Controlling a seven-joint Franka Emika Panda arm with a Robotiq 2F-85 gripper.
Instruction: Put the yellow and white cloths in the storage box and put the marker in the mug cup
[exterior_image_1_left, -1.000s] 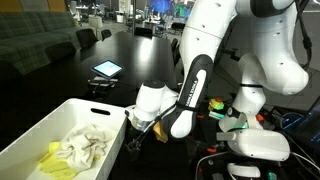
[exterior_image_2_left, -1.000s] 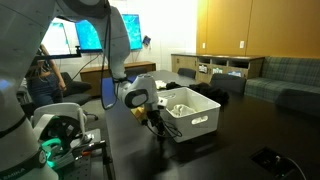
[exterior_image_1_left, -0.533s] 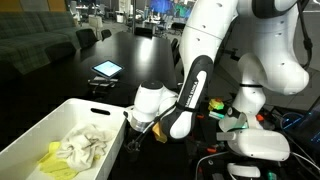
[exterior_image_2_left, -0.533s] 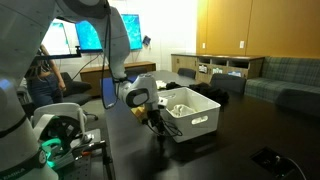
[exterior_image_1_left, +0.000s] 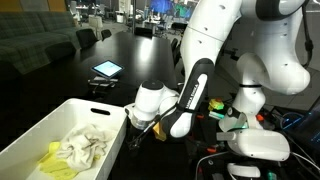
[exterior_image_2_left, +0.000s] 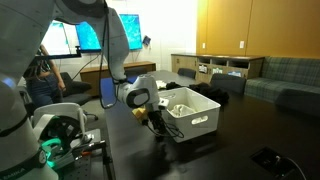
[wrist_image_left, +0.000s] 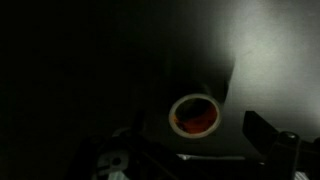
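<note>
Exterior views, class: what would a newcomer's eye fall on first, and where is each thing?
The big white arm fills the right of an exterior view, bending down so its end effector hangs just outside the box at lower left. Inside the box lie the yellow cloth and white cloth, crumpled together. Behind, a lit tablet glows on the dark table.
</note>
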